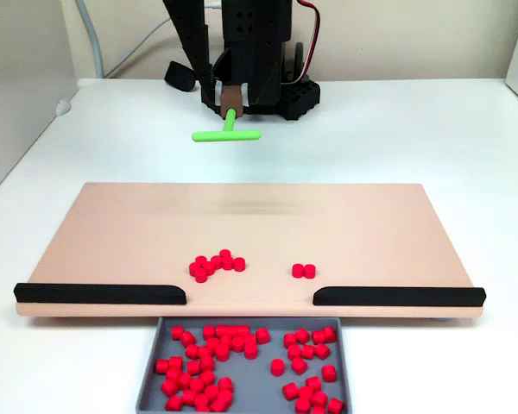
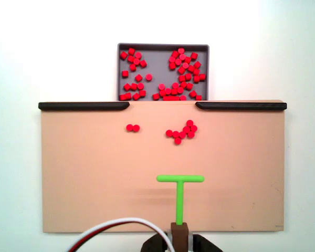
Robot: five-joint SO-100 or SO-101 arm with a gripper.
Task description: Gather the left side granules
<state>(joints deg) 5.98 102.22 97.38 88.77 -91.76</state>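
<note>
Centrally, lying left of middle on the tan board [image 1: 112, 233] in a fixed view: cluster of granules [image 1: 217, 265]; sitting apart to the right: two stray pellets [image 1: 304, 271]; filling the grey tray [image 1: 147, 379] below: many pellets. Top centre: gripper [image 1: 231, 97] clamping the green T-tool [image 1: 227, 134] by its stem.

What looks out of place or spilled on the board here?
Nothing is damaged. Two stray pellets sit apart from the granules on the board, outside the grey tray. The gripper holds the green T-tool well back.
</note>
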